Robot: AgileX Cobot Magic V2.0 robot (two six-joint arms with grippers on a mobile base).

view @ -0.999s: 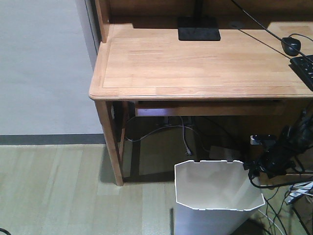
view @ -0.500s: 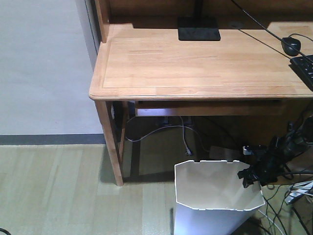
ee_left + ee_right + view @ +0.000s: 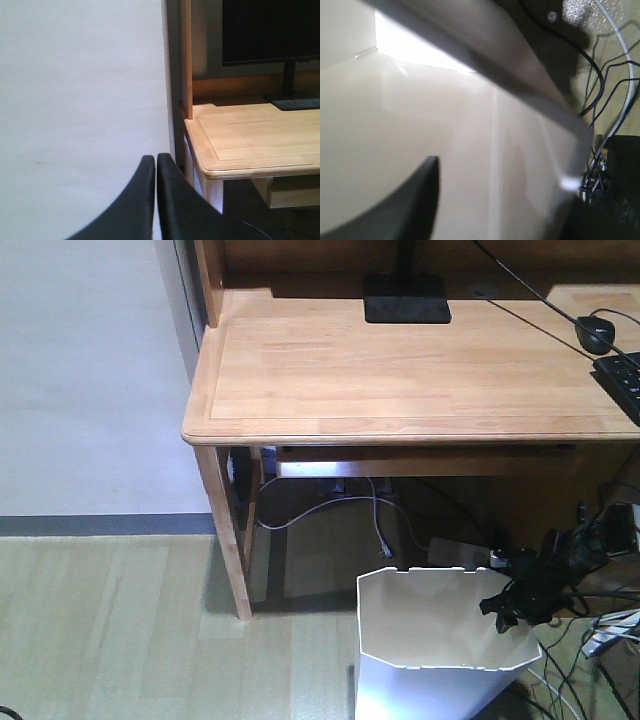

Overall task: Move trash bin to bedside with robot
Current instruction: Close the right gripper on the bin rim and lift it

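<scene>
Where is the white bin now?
Front view, lower right: the trash bin stands on the floor before the desk, the right gripper at its rim.

Trash bin (image 3: 430,625): smooth white plastic, slightly glossy. Desk (image 3: 400,370): light wood, satin. Floor (image 3: 120,640): probably matt laminate.

White trash bin (image 3: 470,150) beside cables (image 3: 600,95)

A light wooden desk (image 3: 400,370) is set at twelve o'clock; a pale wall (image 3: 90,370), edged by a dark baseboard (image 3: 100,525), is seen at nine o'clock, wood-grain flooring (image 3: 110,630) at seven.
</scene>
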